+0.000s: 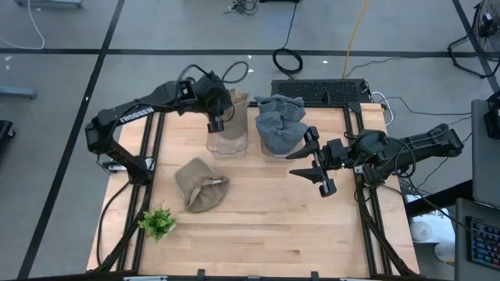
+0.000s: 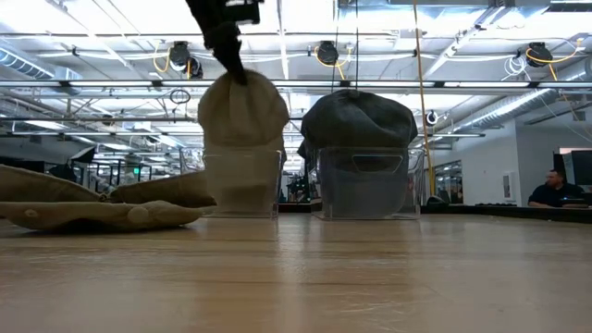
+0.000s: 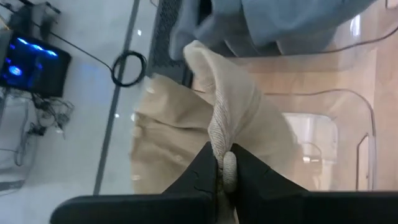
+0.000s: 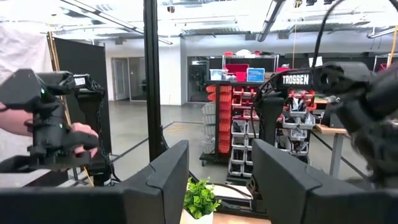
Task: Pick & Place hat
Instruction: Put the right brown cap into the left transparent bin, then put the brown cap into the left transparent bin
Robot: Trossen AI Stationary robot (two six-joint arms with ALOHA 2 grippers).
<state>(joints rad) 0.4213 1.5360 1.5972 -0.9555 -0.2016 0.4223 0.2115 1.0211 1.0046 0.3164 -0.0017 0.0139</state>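
STEP: placing | I am pinching the beige knit hat point(image 1: 235, 101) in my left gripper point(image 3: 222, 167) over the clear plastic box point(image 1: 228, 143) | NEXT: lowering, then releasing | my right gripper point(image 1: 318, 162) is idling, jaws spread

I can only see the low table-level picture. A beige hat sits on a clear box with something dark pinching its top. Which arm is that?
Observer: The left gripper; from above, its arm reaches over the clear container with the beige hat.
Operator: Is it really gripping the hat?
Observer: Yes, its wrist camera shows both fingers shut on a fold of the fabric.
Operator: Where is the other arm?
Observer: The right gripper hangs open and empty beside the grey hat.
Operator: What lies flat at my left?
Observer: A second beige hat, near a small green plant.
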